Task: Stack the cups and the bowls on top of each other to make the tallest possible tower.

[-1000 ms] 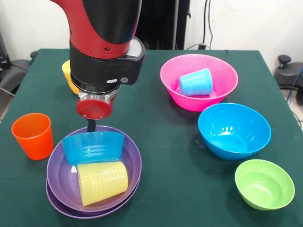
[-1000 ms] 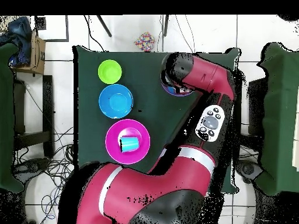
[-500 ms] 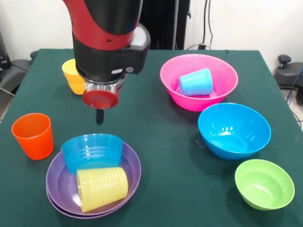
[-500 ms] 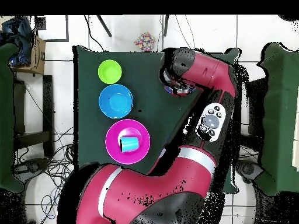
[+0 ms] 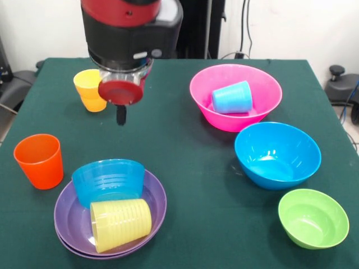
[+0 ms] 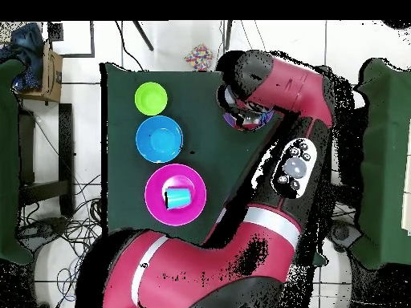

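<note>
The gripper (image 5: 120, 115) hung over the table's left side, jaws' state unclear, holding nothing visible, above the small blue bowl (image 5: 108, 182) in the purple bowls (image 5: 67, 216).

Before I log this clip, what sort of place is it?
Likely a robotics lab: a green-covered table of plastic bowls and cups, cables along the white wall, and tiled floor strewn with wires.

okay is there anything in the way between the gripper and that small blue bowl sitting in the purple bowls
Nothing visible blocks it. The gripper hangs above the small blue plastic bowl in the stacked shallow purple bowls. The ribbed pale yellow cup lies on its side against the bowl's camera-facing side, away from the gripper.
</note>
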